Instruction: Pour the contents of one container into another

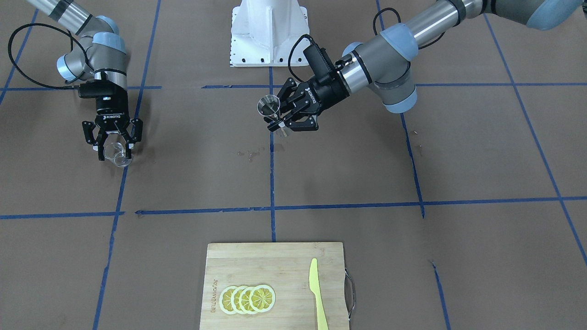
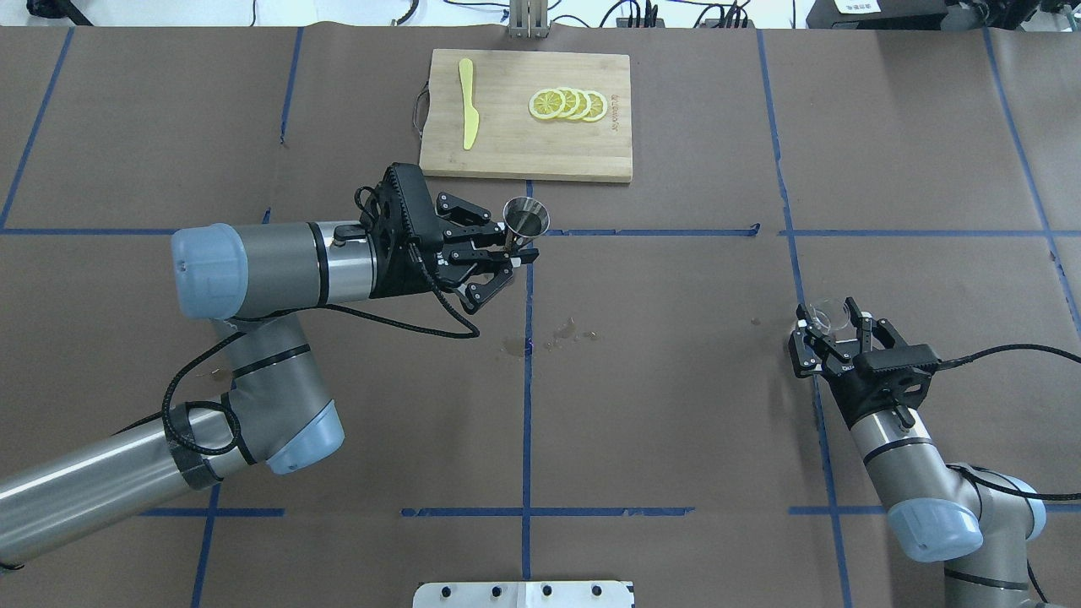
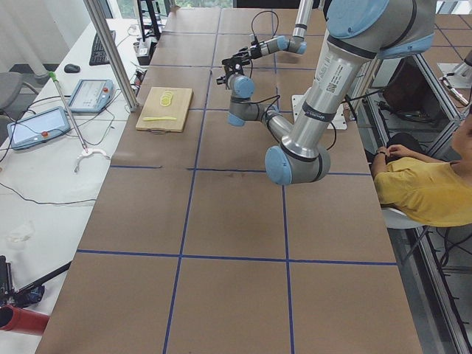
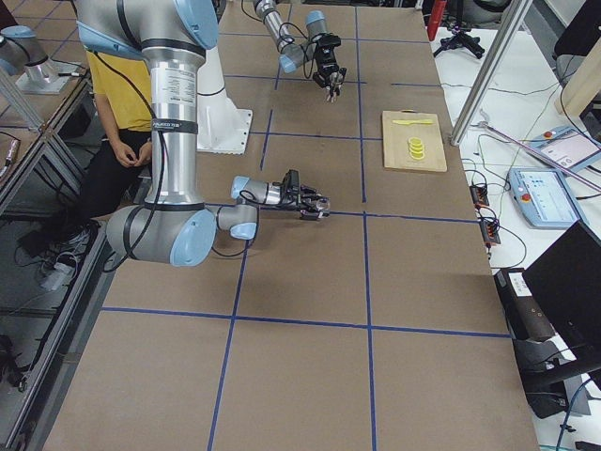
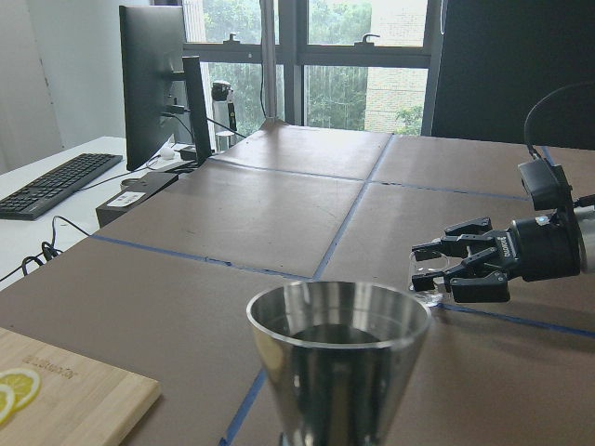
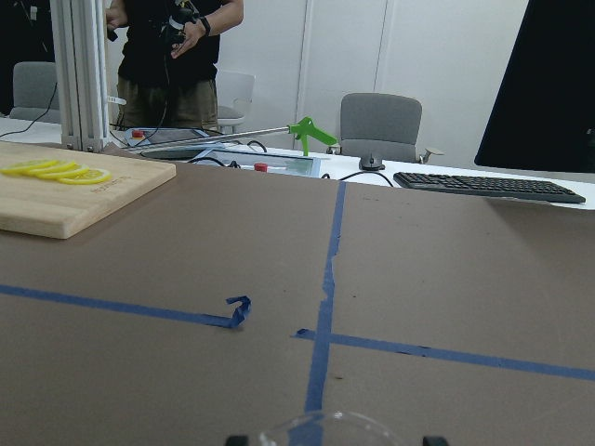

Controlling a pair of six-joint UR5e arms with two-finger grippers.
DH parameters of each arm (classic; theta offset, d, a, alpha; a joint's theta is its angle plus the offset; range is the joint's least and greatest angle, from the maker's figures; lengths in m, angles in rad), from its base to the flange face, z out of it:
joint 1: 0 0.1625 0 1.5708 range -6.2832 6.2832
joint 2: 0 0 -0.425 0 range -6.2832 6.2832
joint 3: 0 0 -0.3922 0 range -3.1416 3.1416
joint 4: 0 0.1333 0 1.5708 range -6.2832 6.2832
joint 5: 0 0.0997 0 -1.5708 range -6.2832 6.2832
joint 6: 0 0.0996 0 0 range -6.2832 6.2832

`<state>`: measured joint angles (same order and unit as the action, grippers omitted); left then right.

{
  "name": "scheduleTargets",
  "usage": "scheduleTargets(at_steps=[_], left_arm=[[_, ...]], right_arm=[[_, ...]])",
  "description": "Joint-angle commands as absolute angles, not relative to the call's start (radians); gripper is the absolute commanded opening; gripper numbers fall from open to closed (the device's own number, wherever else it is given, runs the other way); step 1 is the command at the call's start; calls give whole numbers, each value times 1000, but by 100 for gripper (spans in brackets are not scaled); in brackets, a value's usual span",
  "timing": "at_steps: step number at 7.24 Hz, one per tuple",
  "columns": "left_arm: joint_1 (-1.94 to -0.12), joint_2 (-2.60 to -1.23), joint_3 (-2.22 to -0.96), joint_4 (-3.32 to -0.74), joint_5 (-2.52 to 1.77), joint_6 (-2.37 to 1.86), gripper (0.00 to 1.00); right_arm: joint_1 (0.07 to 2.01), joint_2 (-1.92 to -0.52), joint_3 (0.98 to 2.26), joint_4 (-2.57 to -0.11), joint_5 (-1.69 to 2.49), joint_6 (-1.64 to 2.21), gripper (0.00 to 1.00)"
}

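My left gripper (image 2: pixel 512 250) is shut on the narrow waist of the steel jigger (image 2: pixel 525 221), which it holds upright above the table's centre line. The jigger (image 1: pixel 269 107) shows with that gripper (image 1: pixel 278 126) in the front view, and it fills the bottom of the left wrist view as a shiny cone (image 5: pixel 335 372). Far off to my right, the clear glass cup (image 2: pixel 826 316) sits low at the table between the fingers of my right gripper (image 2: pixel 829 324), which is opening around it. That cup (image 1: pixel 117 154) and gripper (image 1: pixel 115 151) also show in the front view. Only its rim (image 6: pixel 325 427) shows in the right wrist view.
A wooden cutting board (image 2: pixel 524 143) at the far edge carries lemon slices (image 2: pixel 568 104) and a yellow knife (image 2: pixel 467 114). Small wet stains (image 2: pixel 557 333) mark the table's middle. A seated person (image 3: pixel 424 188) is beside the table, and another (image 6: pixel 172 56) stands beyond the board.
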<state>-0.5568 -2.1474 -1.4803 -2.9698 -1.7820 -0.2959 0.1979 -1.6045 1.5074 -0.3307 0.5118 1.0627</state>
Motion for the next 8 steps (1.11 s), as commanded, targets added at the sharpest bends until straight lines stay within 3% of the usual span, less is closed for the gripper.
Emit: scheduleTargets(at_steps=[1, 8], left_arm=[[-557, -2148, -1480, -2970, -1781, -295, 0], [-557, -2148, -1479, -2970, -1781, -295, 0]], right_arm=[[198, -1603, 1512, -330, 511, 1062, 100], [305, -1627, 1716, -336, 643, 908, 100]])
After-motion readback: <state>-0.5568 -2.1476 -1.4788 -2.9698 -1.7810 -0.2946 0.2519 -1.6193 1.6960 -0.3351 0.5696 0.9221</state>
